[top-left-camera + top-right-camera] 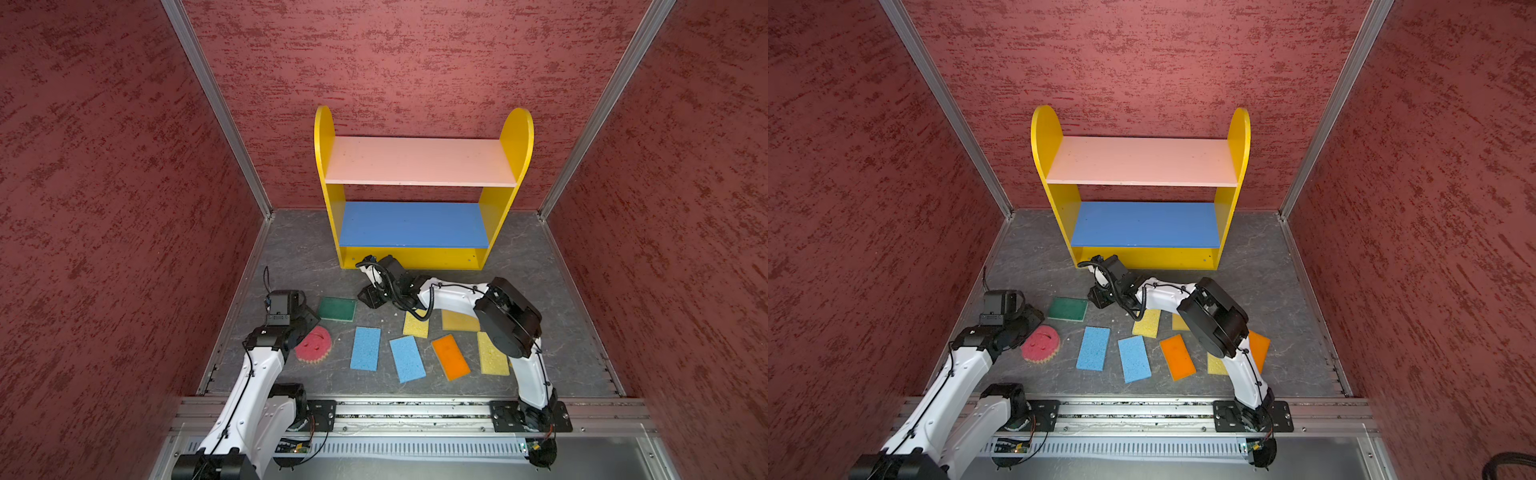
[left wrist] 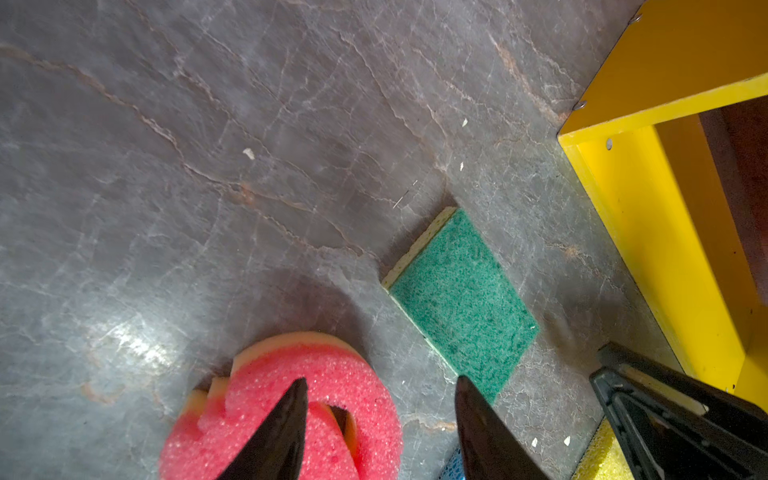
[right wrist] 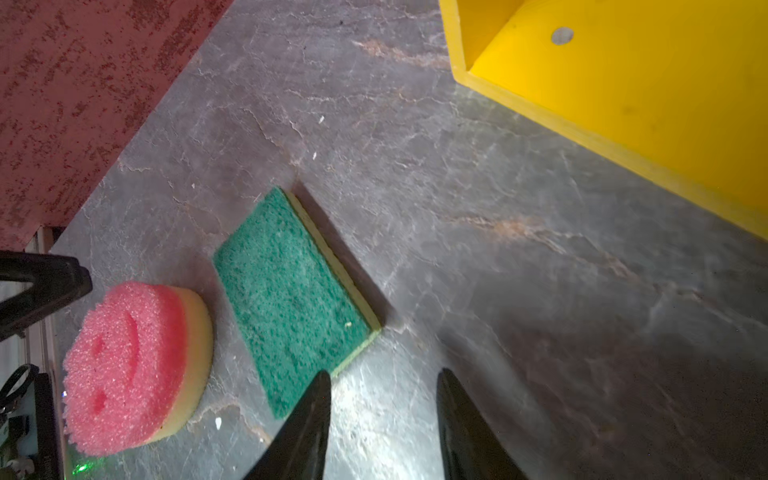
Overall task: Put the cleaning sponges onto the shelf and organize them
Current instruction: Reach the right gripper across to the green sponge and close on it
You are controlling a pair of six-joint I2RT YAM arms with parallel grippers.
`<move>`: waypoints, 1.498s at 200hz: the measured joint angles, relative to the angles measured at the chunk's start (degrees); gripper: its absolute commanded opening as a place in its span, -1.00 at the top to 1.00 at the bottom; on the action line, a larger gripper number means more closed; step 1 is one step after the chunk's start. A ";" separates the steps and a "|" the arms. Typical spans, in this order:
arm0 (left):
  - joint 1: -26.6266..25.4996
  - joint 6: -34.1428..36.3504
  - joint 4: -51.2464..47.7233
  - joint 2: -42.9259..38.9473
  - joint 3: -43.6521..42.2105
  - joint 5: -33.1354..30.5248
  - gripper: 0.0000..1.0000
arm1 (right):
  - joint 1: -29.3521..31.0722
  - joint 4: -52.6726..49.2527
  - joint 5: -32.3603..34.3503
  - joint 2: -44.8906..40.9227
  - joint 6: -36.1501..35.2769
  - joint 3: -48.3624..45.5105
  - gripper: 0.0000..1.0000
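Holds left jaws parted and empty over the pink smiley sponge (image 2: 245, 407). Holds right jaws parted and empty low over the surface (image 3: 540, 249), just beside the green sponge (image 3: 291, 299), near the base of the shelf (image 1: 415, 162). Shows other sponges flat on the surface before the shelf: a blue sponge (image 1: 365, 348) beside another blue sponge (image 1: 407, 358), an orange sponge (image 1: 451, 356), yellow sponges (image 1: 415, 325) partly under the right arm (image 1: 507, 318), apparently a second orange sponge (image 1: 1260, 345) behind it.

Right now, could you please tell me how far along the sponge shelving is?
Done: nothing; the shelf has bare pink and blue boards. In hand: nothing; the left gripper is open at the round pink sponge, the right gripper open beside the green sponge. Left: every visible sponge, all on the floor.
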 measured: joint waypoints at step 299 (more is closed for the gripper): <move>2.93 3.54 10.58 13.94 3.08 6.58 -0.08 | 1.60 -5.18 -3.39 11.65 -3.54 13.29 1.00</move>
